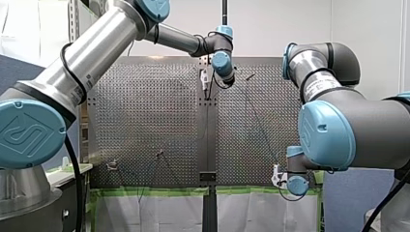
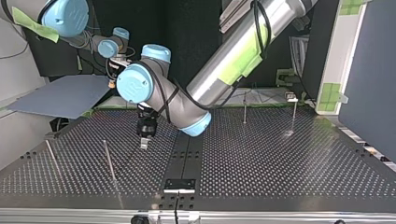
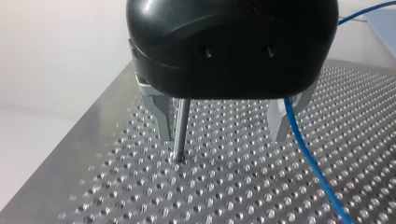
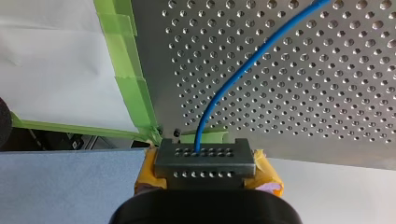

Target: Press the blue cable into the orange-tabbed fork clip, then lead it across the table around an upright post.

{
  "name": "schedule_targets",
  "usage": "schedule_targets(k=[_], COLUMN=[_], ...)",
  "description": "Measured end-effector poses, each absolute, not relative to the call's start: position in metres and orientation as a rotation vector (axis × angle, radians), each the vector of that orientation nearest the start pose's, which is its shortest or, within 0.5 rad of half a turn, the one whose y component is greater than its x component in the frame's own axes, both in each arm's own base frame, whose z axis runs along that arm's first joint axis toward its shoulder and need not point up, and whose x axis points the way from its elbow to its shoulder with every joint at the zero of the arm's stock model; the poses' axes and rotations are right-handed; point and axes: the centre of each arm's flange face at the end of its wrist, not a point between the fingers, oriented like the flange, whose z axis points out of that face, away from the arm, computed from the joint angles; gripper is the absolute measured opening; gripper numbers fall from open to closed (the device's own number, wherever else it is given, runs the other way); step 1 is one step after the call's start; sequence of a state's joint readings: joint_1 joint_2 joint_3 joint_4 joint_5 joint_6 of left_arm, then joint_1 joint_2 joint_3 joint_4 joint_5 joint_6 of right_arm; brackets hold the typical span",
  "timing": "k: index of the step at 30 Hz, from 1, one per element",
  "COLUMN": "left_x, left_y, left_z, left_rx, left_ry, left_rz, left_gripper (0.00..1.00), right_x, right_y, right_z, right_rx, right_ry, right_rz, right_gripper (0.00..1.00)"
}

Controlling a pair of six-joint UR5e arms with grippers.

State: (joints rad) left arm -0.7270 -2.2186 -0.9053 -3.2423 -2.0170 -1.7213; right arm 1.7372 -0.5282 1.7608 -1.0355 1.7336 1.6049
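1. A perforated metal tabletop [image 1: 145,121] stood before a white wall. In the front view, green tape [image 1: 154,191] ran along its 6 o'clock edge.
2. A blue joint cap [image 1: 29,133] bore a moulded logo whose letters could not be read. The print on a white label [image 1: 319,87] on my right arm was too small to read.
3. My left arm stretched from 9 o'clock to the tabletop's 12 o'clock part. The left pincer [image 3: 223,126] pointed down, released. Its metal fingers [image 3: 163,116] stood wide apart, with an upright post [image 3: 181,126] between them, just beside one finger.
4. My right arm bent down to the 5 o'clock corner. There the right pincer [image 4: 205,161] had its yellow pads [image 4: 268,173] clenched on the blue cable [image 4: 233,79].
5. The cable ran out ahead of the right pincer over the holes. In the left wrist view it crossed the other finger, apart from the post.
6. In the top view, thin spare posts stood at 8 o'clock [image 2: 109,161] and 1 o'clock [image 2: 244,109].
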Motion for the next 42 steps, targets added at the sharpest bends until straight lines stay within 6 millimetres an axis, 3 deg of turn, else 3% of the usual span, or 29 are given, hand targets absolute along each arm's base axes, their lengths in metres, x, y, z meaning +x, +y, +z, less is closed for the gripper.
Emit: schedule_targets(k=[17, 29, 42], left_x=[0.483, 0.473, 0.472], left_y=[-0.566, -0.573, -0.567], left_z=[0.421, 0.418, 0.418], left_rx=[0.244, 0.331, 0.308], left_ry=[1.608, 1.642, 1.666], left_rz=[-0.363, -0.441, -0.371], left_gripper=[1.0, 1.0, 1.0], right_x=[0.211, 0.211, 0.212], right_y=[-0.547, -0.547, -0.548], right_z=[-0.11, -0.11, -0.11], right_rx=[1.359, 1.359, 1.363], right_ry=[-1.349, -1.35, -1.347], right_rz=[1.104, 1.104, 1.111], right_gripper=[0.0, 0.0, 0.0])
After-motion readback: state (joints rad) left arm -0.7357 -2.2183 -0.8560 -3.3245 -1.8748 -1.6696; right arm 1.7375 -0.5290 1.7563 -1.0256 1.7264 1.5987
